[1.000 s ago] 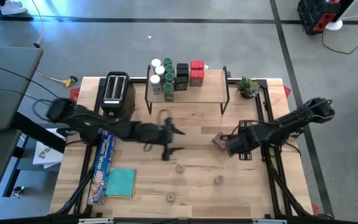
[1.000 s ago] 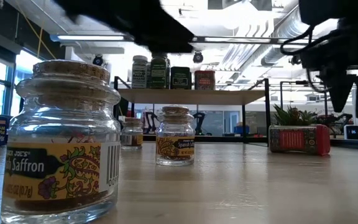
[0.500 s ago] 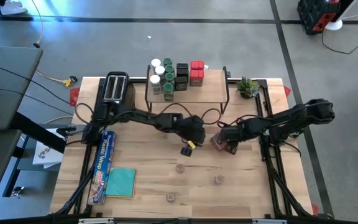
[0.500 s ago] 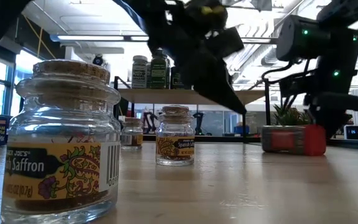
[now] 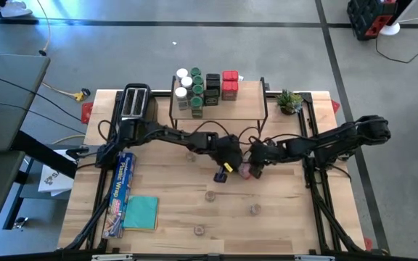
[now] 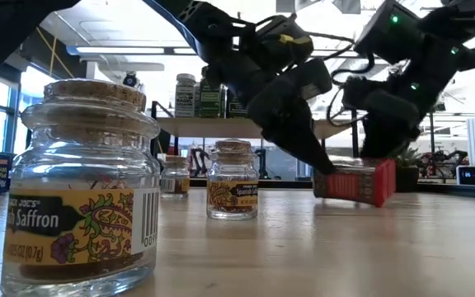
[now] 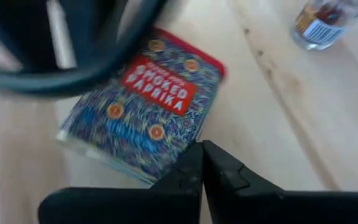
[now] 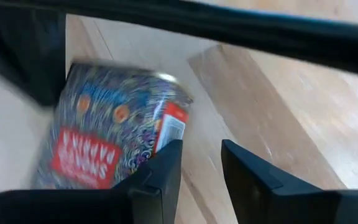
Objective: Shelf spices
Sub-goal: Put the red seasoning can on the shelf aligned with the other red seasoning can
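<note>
Both grippers have converged mid-table on the smoked paprika tin [image 5: 244, 171], which has slid leftward. It lies flat before the shelf [image 5: 249, 106]. Left gripper [image 7: 202, 163], fingers pressed shut, touches its edge; right gripper [image 8: 199, 167] is slightly parted beside it, holding nothing.

Overhead, tabletop-level and two close wrist cameras share the paprika tin [image 5: 244, 170].

Both arms [image 5: 194, 138] crowd the paprika tin [image 5: 244, 171]; front table [image 5: 289, 225] lies open.
</note>
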Available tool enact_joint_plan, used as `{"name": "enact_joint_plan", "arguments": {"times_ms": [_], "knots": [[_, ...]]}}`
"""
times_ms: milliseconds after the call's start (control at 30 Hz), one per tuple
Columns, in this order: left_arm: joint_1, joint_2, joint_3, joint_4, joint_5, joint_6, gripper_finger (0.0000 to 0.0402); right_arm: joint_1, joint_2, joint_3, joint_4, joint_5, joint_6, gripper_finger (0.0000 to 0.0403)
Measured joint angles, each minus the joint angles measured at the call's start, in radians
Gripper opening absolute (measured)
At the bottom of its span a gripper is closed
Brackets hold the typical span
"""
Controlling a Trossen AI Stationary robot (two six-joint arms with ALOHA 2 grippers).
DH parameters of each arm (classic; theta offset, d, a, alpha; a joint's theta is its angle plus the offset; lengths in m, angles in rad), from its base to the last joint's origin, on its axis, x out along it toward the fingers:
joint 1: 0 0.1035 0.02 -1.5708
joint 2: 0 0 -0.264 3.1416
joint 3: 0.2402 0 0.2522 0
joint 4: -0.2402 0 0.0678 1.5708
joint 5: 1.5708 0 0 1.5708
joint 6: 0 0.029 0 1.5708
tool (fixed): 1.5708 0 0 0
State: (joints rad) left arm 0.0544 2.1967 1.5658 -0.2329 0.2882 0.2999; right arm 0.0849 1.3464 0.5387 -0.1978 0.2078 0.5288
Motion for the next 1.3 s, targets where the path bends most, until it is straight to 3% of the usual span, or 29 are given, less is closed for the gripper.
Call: {"name": "enact_joint_plan", "arguments": {"times_ms": [300,633,800,900,1033,1233,1300], "knots": [[-0.008,-0.023,0.001,-0.062,0.008,-0.174,0.0001,0.001,-0.001,0.063,-0.069,-0.039,0.17,0.0112],[-0.016,-0.074,0.004,-0.209,-0.042,-0.271,0.0001,0.104,-0.034,0.067,-0.174,0.013,0.155,0.0112],[-0.014,-0.081,0.004,-0.219,-0.055,-0.159,0.0001,0.226,-0.04,0.064,-0.187,0.171,0.047,0.0112],[-0.007,-0.061,0.002,-0.197,-0.113,-0.049,0.0001,0.242,-0.006,0.062,-0.169,0.232,-0.015,0.0111],[0.003,-0.049,0.002,-0.161,-0.175,-0.01,0.0001,0.246,0.029,0.061,-0.175,0.192,-0.057,0.0101],[0.005,-0.071,0.002,-0.126,-0.139,-0.027,0.0,0.386,0.027,0.07,-0.094,0.175,-0.205,0.0073],[0.009,-0.072,0.003,-0.086,-0.085,-0.028,0.0,0.417,0.035,0.07,-0.048,0.183,-0.262,0.0072]]}}
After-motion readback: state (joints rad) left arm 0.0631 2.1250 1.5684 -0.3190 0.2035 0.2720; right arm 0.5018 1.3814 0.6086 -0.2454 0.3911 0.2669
